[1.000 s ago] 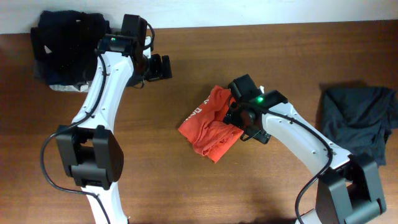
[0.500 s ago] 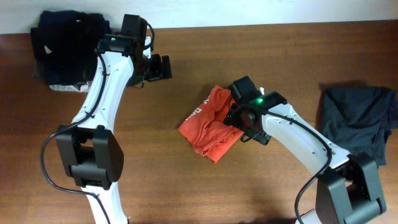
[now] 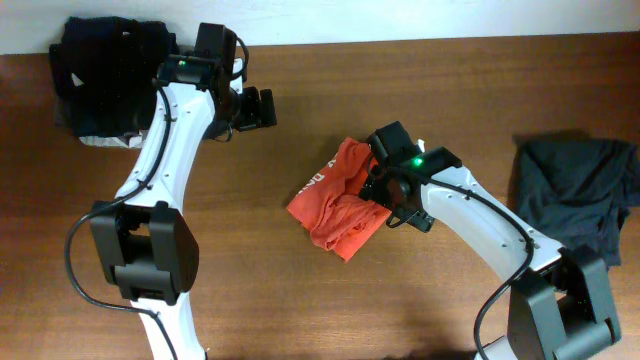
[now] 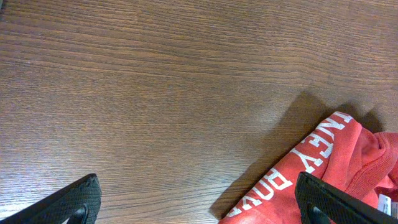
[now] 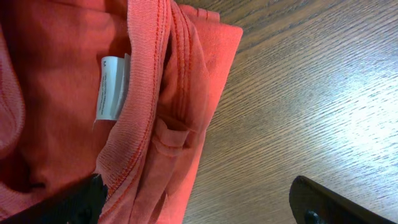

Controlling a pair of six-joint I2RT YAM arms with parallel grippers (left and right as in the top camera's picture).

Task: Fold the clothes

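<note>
A crumpled red shirt [image 3: 338, 200] with white lettering lies mid-table. My right gripper [image 3: 392, 205] is open right over its right edge; the right wrist view shows the shirt's collar and white label [image 5: 112, 87] between the spread fingers [image 5: 205, 205], one finger above the cloth. My left gripper [image 3: 262, 108] is open and empty, hovering above bare wood up and left of the shirt; the left wrist view shows the shirt's lettered edge [image 4: 311, 168] by its right finger [image 4: 199, 199].
A pile of dark folded clothes [image 3: 105, 75] sits at the back left corner. A dark grey garment [image 3: 580, 190] lies crumpled at the right edge. The wooden table [image 3: 250, 260] is bare between them but for the red shirt.
</note>
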